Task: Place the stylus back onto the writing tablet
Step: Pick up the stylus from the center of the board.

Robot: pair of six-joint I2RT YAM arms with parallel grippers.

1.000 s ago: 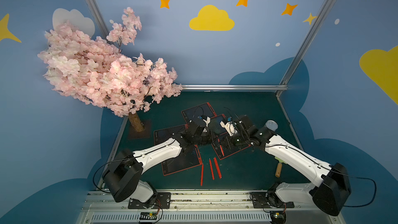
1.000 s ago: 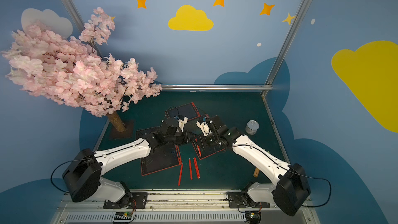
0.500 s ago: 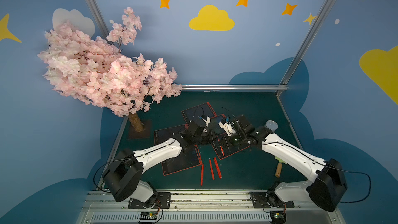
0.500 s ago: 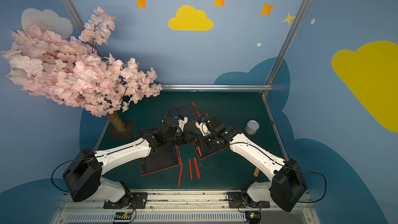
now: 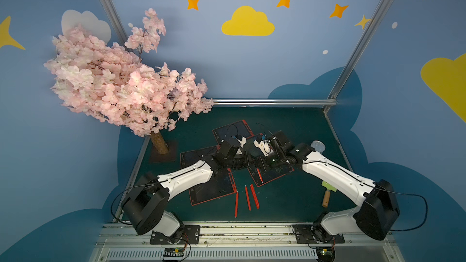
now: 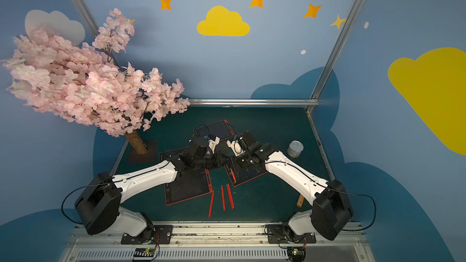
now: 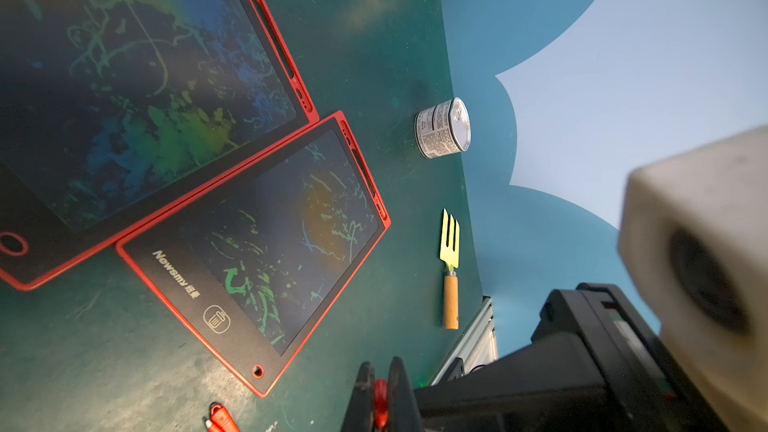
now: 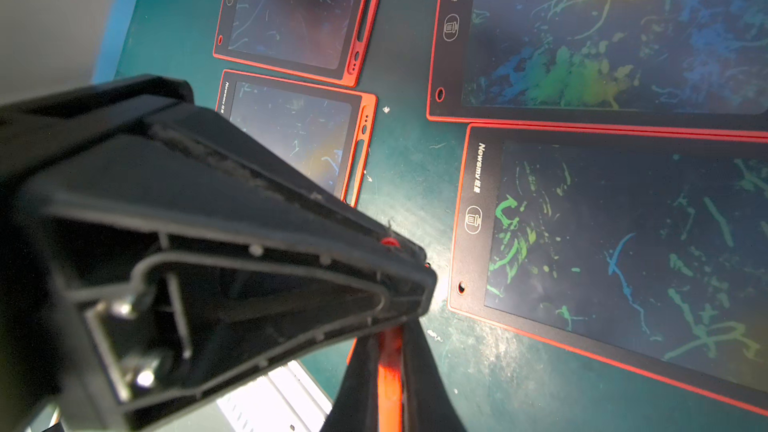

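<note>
Both grippers meet above the middle of the table and share one red stylus (image 7: 380,398). My left gripper (image 7: 381,367) is shut on one end of it. My right gripper (image 8: 388,336) is shut on the orange-red shaft (image 8: 390,384), just under the left gripper's tip (image 8: 399,259). In both top views the stylus (image 5: 259,175) shows over the near end of a red-framed black writing tablet (image 5: 277,172). The slot along that tablet's (image 7: 266,243) short side is bare. Several more such tablets lie around, the largest (image 8: 623,35) beside it.
Three loose red styli (image 5: 248,200) lie side by side near the table's front. A tin can (image 5: 318,146) and a yellow-green fork with a wooden handle (image 5: 327,192) sit on the right. A pink blossom tree (image 5: 158,142) stands at the back left.
My right gripper's jaws have closed in onto the stylus, and the right arm has shifted slightly toward the left gripper. The left arm has stayed put.
</note>
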